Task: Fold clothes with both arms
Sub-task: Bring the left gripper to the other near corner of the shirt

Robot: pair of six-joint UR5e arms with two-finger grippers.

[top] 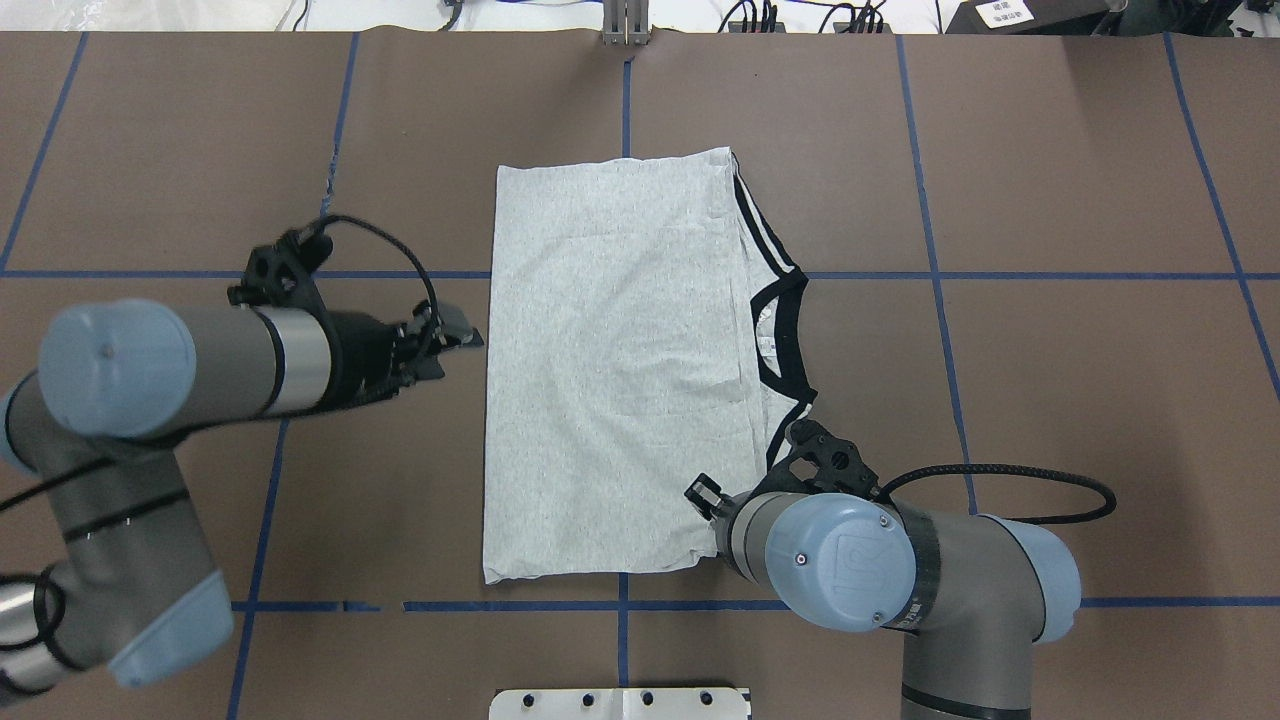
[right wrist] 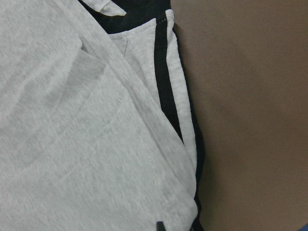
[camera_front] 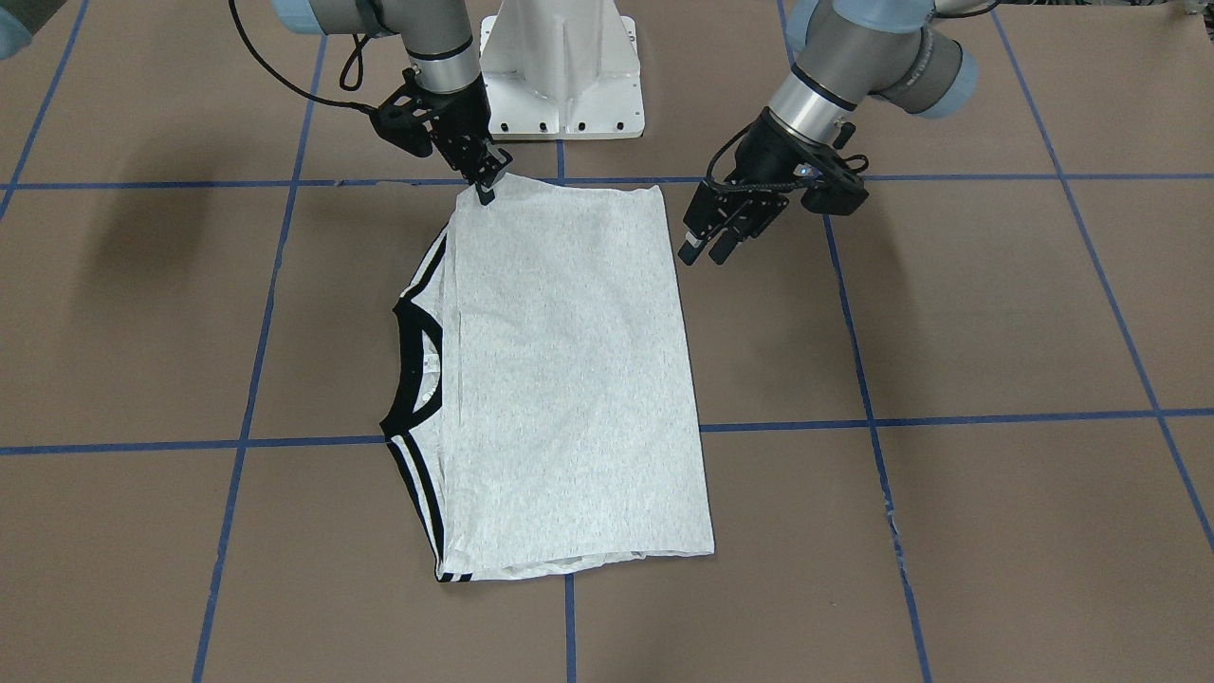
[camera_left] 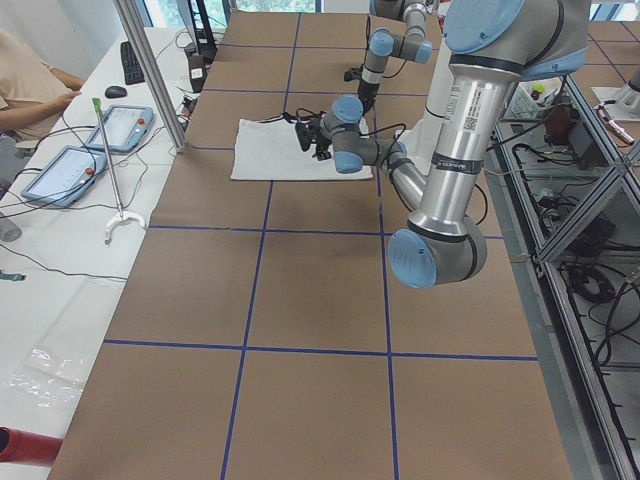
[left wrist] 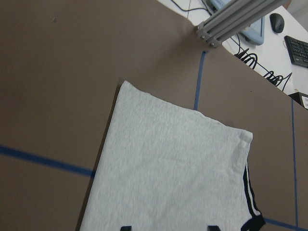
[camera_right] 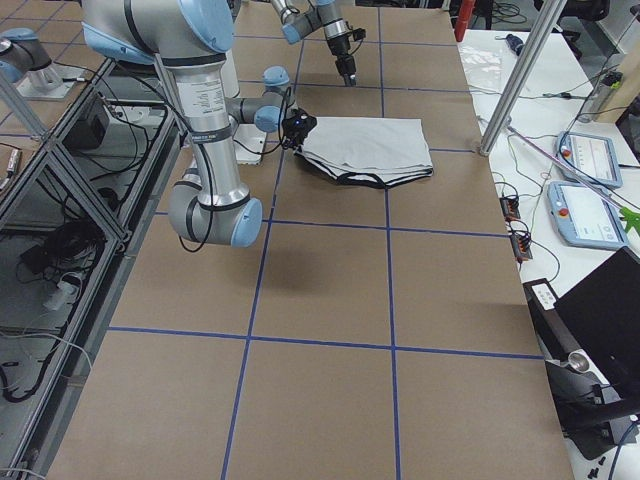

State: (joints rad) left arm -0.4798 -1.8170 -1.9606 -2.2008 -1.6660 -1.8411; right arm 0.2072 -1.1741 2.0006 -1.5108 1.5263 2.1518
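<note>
Seen from overhead, the folded shirt lies on the surface, long axis 12 to 6. The right claw looks pinched on its 5 o'clock corner. The left claw, part open and empty, hovers off the 9 o'clock edge.

- T-shirt: soft matt knit cloth, flecked; collar of smoother black cloth.
- Table: matt brown paper cover, lightly creased; blue tape smooth.
- My left arm and right arm: satin metal tubes, smooth plastic caps.
- My left gripper and right gripper: matt black plastic.
</note>
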